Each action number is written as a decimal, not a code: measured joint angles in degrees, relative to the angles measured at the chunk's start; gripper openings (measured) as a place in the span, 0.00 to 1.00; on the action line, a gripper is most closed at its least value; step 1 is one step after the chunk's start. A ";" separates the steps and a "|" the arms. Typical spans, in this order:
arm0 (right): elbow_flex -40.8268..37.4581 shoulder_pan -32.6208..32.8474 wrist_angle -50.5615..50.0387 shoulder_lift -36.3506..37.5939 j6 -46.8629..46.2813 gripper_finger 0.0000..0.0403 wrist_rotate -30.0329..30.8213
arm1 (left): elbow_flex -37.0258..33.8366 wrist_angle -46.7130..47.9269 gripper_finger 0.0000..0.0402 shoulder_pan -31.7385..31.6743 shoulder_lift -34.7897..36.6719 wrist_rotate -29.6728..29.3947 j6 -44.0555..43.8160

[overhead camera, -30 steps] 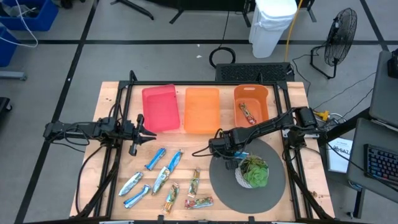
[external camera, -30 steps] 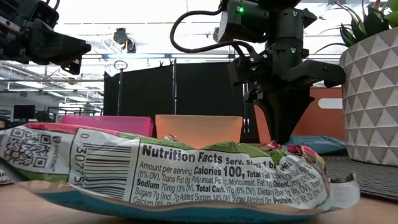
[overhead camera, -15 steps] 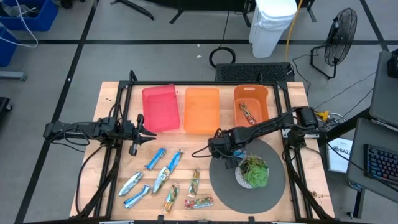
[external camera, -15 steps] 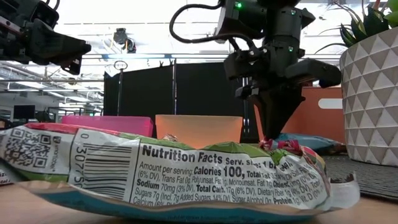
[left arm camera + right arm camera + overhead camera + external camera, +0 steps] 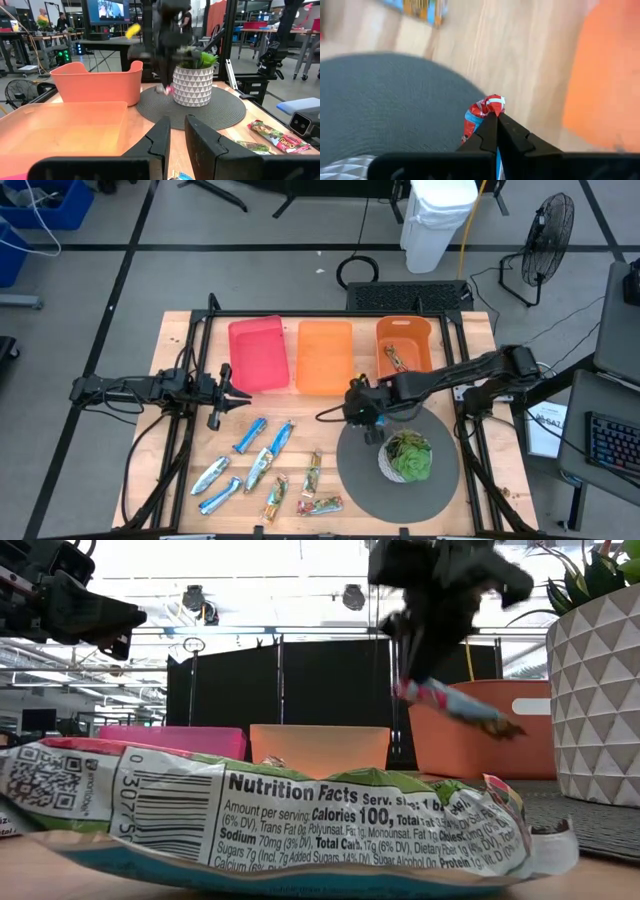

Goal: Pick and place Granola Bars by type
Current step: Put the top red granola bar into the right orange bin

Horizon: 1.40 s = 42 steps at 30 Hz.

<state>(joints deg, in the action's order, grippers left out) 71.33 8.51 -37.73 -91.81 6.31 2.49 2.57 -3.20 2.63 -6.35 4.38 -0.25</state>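
Note:
My right gripper [image 5: 366,408] hangs over the far-left edge of the grey mat, shut on a red-and-blue granola bar [image 5: 455,706] that is off the table. My left gripper [image 5: 238,394] waits above the table's left part, near the pink bin, its fingers a narrow gap apart [image 5: 177,131]. Several blue bars [image 5: 250,435] and green-gold bars [image 5: 313,470] lie flat on the near wood. Another bar [image 5: 398,357] lies in the orange bin. One green-wrapped bar [image 5: 270,815] fills the low view's foreground. My right gripper pinches the red-and-blue bar between its two fingers at one crumpled end [image 5: 486,109], coming from above and pointing down. That end sticks out just past the fingertips. The bar is lifted clear and slopes down from the fingers to its free end [image 5: 500,726].
Three bins stand in a row at the far side: pink [image 5: 258,353], light orange [image 5: 325,356], orange [image 5: 404,330]. A potted plant [image 5: 405,456] in a white pot sits on the round grey mat [image 5: 360,475] at the near right.
My right gripper went down to a bar by the mat's far-left edge, took hold of it, then rose and shifted slightly toward the far edge. The red-and-blue bar has gone from lying on the table to hanging clear below the fingers.

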 joint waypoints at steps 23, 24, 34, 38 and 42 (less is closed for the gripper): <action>-11.26 -0.52 15.05 22.49 3.31 0.00 3.50 | 0.02 0.03 0.16 0.01 -0.02 0.02 0.00; -13.12 -0.61 16.62 23.86 2.88 0.00 3.49 | 0.02 0.02 0.16 0.00 0.00 0.02 0.00; -30.06 -5.01 37.79 40.80 1.56 0.00 -5.12 | 0.02 0.02 0.16 0.00 0.00 0.02 0.00; -33.05 -8.66 39.67 46.40 0.29 0.00 -9.11 | 0.02 0.02 0.16 0.00 0.00 0.02 0.00; -34.26 -12.10 39.81 49.97 -0.13 0.00 -14.27 | 0.02 0.02 0.16 0.02 0.00 0.02 0.00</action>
<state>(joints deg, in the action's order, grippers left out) 37.07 -3.59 2.08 -41.84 6.18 -11.78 2.59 -3.18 2.65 -6.35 4.40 -0.25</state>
